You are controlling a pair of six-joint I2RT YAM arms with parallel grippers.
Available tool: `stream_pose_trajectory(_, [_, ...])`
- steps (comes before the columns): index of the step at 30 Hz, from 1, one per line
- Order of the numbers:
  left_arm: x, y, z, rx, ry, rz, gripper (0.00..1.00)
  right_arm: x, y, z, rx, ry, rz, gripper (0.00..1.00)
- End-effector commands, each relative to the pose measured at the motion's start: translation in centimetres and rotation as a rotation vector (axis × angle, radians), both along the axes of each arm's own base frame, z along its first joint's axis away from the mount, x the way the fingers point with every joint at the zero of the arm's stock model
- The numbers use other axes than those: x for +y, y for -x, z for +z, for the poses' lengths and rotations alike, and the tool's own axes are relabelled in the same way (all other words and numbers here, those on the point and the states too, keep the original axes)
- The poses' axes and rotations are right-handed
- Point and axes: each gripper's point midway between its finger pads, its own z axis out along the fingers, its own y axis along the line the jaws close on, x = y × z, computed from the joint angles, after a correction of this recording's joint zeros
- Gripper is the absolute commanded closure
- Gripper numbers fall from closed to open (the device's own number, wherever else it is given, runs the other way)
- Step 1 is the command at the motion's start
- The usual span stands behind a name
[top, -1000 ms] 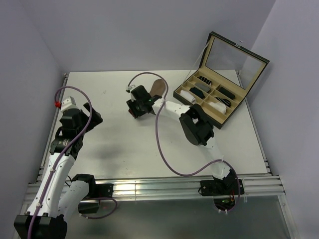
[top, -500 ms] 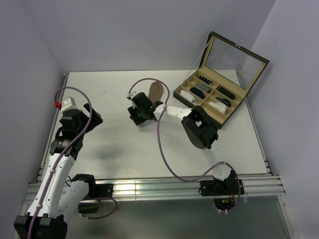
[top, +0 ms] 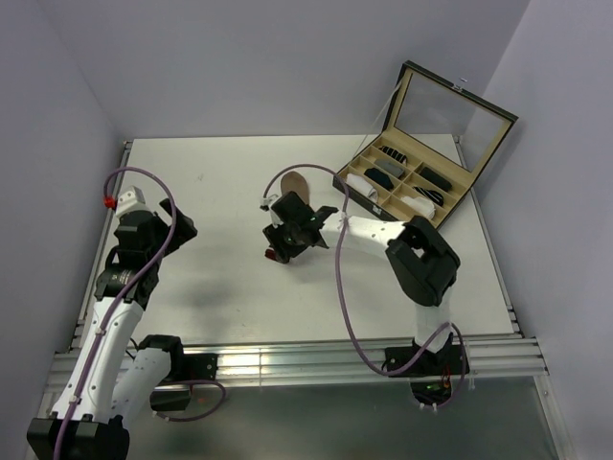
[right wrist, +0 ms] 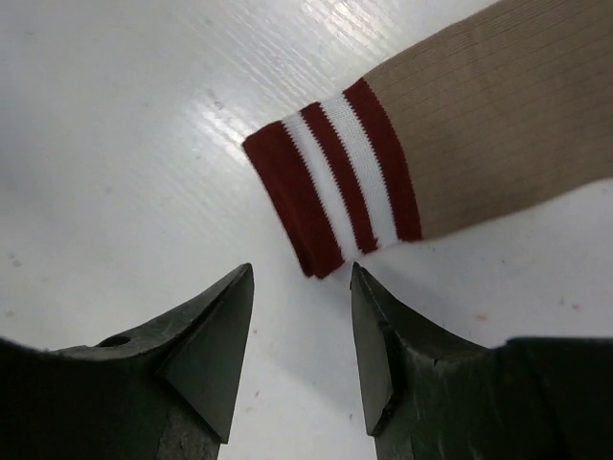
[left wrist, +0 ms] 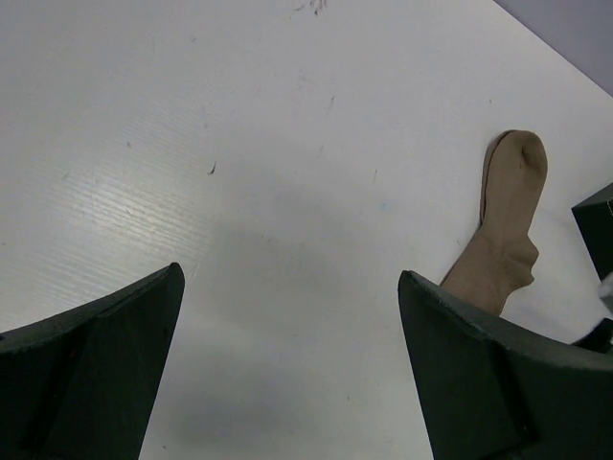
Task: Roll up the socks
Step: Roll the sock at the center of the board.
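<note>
— Tan-brown ribbed fabric sock with a dark red-and-white striped cuff (top: 295, 181): where does it lie in the overhead view?
— Flat on the white table (top: 201, 182), just left of the black compartmented box with the glass lid (top: 342, 180). Your right gripper (top: 281, 247) hangs over its cuff end. Your left gripper (top: 144, 225) is well apart, at the table's left side. No white sock shows loose on the table.
— And the left wrist view?
— Left gripper (left wrist: 292, 383) released, jaws wide, nothing between them. The sock (left wrist: 498, 240) lies ahead to the right, toe pointing away.
— The right wrist view?
— Right gripper (right wrist: 299, 287) likewise released, jaws a little apart and empty. The striped cuff (right wrist: 330, 182) lies skewed, one corner at the mouth of the gap.
— How should you take the step?
— Judged step: seizing the cuff to start the roll. Square the jaws to the cuff's edge rather than its corner, descend until the fingertips meet the table, and pinch both fabric layers. A corner-only grip would likely roll crooked, and thin knit may slip or drag. Bringing your left gripper in to pin the toe end should help keep the roll tight.
</note>
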Motion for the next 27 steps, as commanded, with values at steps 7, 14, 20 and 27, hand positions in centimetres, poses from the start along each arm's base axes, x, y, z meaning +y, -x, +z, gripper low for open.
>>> stream_pose_trajectory(7, [0.0,0.3,1.3,-0.056,-0.006,-0.018,0.01,0.2,-2.4,8.8,-0.171,-0.195,-0.158,0.46])
stream_pose_trajectory(14, [-1.0,0.3,2.2,-0.091,0.008,-0.071,0.0,-0.6,-6.3,7.0,-0.145,-0.214,-0.334,0.47])
stream_pose_trajectory(20, [-1.4,0.3,1.9,-0.081,0.0,-0.109,0.01,-0.2,-7.5,3.6,-0.115,-0.205,-0.35,0.47])
stream_pose_trajectory(27, [-1.9,-0.3,0.3,-0.022,0.006,-0.136,0.01,-2.7,-7.9,1.2,-0.108,-0.157,-0.341,0.48])
